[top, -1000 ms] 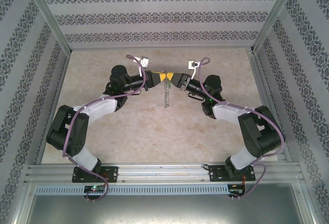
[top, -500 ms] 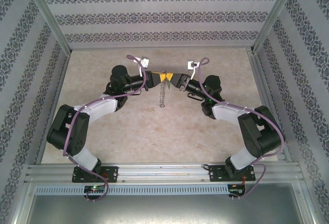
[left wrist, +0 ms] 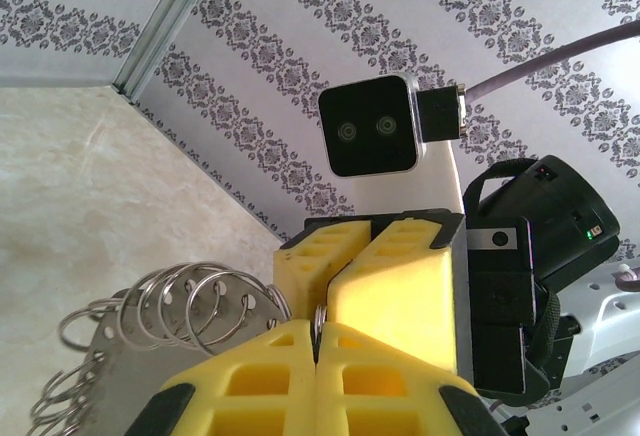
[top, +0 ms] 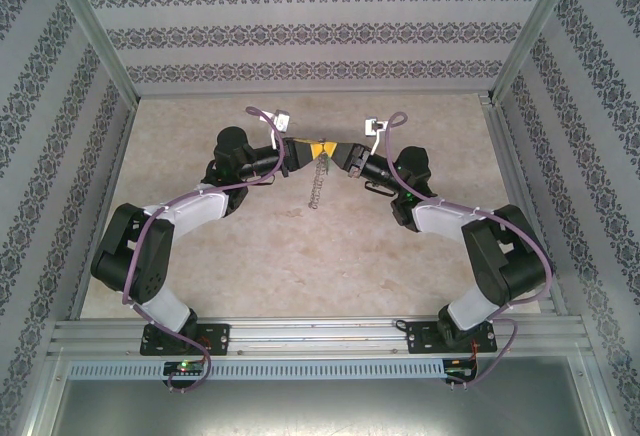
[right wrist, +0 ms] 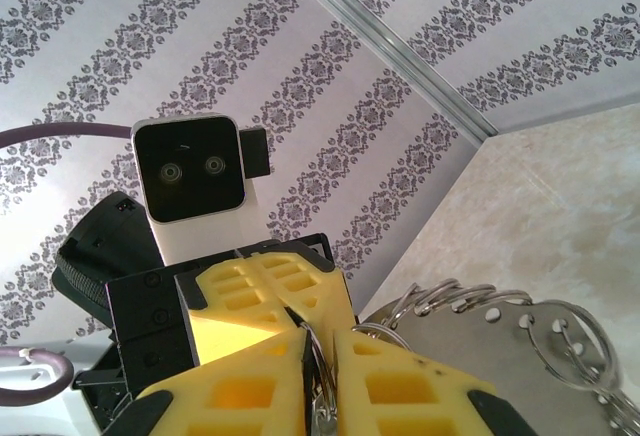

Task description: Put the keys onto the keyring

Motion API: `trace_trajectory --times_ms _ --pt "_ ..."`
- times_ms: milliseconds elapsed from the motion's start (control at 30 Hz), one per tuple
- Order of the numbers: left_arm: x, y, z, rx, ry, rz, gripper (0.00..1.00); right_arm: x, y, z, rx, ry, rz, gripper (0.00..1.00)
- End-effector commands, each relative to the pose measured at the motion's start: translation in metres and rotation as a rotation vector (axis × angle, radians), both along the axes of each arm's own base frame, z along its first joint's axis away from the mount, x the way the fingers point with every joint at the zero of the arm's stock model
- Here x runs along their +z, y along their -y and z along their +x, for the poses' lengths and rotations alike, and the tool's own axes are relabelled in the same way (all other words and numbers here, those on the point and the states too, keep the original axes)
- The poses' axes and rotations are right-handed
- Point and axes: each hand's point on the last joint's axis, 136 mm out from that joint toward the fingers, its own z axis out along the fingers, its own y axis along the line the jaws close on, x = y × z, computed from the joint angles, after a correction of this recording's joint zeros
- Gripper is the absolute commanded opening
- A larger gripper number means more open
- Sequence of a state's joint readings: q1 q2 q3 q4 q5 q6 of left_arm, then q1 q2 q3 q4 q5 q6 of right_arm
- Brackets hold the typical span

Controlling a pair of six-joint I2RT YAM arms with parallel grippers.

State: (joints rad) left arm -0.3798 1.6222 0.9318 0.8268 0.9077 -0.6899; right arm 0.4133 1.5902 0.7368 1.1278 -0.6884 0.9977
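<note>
My yellow-fingered left gripper (left wrist: pixel 317 334) is clenched on the rim of the large grey metal keyring (right wrist: pixel 470 353), fringed with small split rings (left wrist: pixel 215 296). The right gripper (right wrist: pixel 320 338) meets it tip to tip, pinching the same rim. The ring hangs between the 2, above the beige table (top: pixel 300 256). I judge this a steadying hold before threading; next, 1 gripper must let go and fetch a key.
</note>
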Motion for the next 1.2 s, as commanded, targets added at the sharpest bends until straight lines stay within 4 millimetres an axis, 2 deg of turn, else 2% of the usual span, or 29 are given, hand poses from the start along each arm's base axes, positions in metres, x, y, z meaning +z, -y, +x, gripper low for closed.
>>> trace_trajectory --times_ms 0,133,300,467,667,1000,1167 --pt "0.027 0.004 -0.003 -0.014 0.098 -0.038 0.00 0.010 -0.009 -0.008 0.050 0.052 0.021 0.11" --pt "0.027 0.004 -0.003 -0.013 0.098 -0.038 0.00 0.009 -0.010 -0.007 0.053 0.052 0.023 0.00" --pt "0.028 0.004 -0.003 -0.012 0.097 -0.034 0.00 0.008 -0.008 -0.005 0.052 0.052 0.016 0.00" --pt "0.030 -0.001 0.001 -0.004 0.094 -0.013 0.26 0.004 -0.002 -0.001 0.058 0.054 -0.015 0.00" --pt "0.038 -0.020 0.011 0.039 0.106 0.000 0.39 0.003 0.013 0.006 0.094 0.057 -0.058 0.00" --pt "0.032 -0.014 0.017 -0.046 0.083 0.106 0.42 0.004 0.011 0.005 0.225 0.088 -0.197 0.00" --pt "0.025 -0.013 0.016 -0.114 0.038 0.158 0.36 0.005 0.011 0.005 0.275 0.102 -0.266 0.00"
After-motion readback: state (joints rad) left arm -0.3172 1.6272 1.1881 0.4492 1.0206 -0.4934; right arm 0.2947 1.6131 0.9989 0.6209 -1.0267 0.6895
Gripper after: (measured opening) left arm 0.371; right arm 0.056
